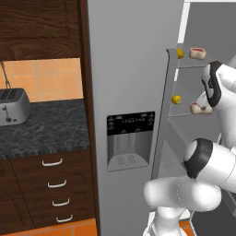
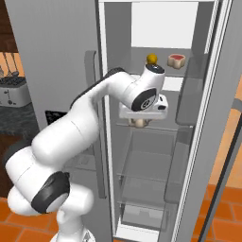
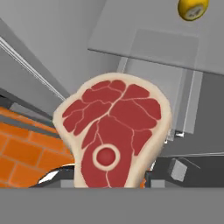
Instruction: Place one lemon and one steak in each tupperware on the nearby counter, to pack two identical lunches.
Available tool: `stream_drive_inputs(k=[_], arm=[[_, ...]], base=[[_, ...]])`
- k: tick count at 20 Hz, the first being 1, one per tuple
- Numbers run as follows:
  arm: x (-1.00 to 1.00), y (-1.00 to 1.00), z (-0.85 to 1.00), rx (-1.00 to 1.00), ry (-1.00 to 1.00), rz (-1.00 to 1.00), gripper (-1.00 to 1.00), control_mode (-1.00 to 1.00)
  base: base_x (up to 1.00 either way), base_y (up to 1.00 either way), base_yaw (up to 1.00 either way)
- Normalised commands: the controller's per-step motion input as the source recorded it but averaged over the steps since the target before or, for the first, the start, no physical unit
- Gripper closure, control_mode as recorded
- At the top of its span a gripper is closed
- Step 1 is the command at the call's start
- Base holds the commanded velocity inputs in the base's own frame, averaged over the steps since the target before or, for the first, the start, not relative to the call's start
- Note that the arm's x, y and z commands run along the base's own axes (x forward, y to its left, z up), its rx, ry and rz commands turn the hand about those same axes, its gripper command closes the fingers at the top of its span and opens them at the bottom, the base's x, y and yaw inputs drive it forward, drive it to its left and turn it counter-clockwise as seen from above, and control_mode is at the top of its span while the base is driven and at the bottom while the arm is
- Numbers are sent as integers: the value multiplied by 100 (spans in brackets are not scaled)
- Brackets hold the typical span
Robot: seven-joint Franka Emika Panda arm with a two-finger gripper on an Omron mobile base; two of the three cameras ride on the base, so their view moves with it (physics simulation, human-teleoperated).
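Open grey fridge [image 2: 56, 56], white arm reaching into the compartment. The pincer [image 2: 140, 119] sits under the white hand at the middle shelf [image 2: 184, 124], clenched on a raw red steak with a pale fat rim [image 3: 114, 131]. The hand view puts this steak right up against the camera, upright, covering both tips, so actual pad contact cannot be told. In the right base view only its beige edge shows below the hand. In the left base view it is a pale lump just beside the wrist, at middle shelf level. A second red steak [image 2: 176, 60] lies on the upper shelf with a round yellow lemon [image 2: 151, 58] just beside it. The left base view adds what the right one hides: a second yellow lemon [image 1: 176, 99] at the front of the middle shelf, near the held steak, so 2 lemons and 2 steaks in all. The hand view has 1 lemon on a grey shelf at its top edge, apart from the steak; cannot tell which of the 2 it is. The hand view also catches orange floor tiles [image 3: 22, 148] beneath. The left base view gives the black-grey speckled stone worktop [image 1: 50, 131], left of the fridge and well apart from the pincer, carrying a silver toaster [image 1: 13, 107], over dark brown drawers [image 1: 27, 193] with curved silver handles. The closed fridge door shows a black dispenser panel [image 1: 130, 124].
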Motion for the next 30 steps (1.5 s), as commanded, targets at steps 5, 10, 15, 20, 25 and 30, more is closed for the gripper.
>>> stream_drive_inputs(k=[5, 10, 15, 20, 25, 30], arm=[[-91, 36, 2, -9, -1, 0, 100, -100], [-100, 27, 5, -9, 0, 0, 100, -100], [-61, 59, 0, -13, 10, -9, 100, -100], [-43, 59, 0, -10, 9, -10, 100, -100], [-31, 16, 0, -2, 1, -2, 100, -100], [-7, 3, 0, 0, 0, 0, 100, 100]], base=[[0, 0, 0], [0, 0, 0], [0, 0, 0], [0, 0, 0], [0, 0, 0], [-38, 5, -3]])
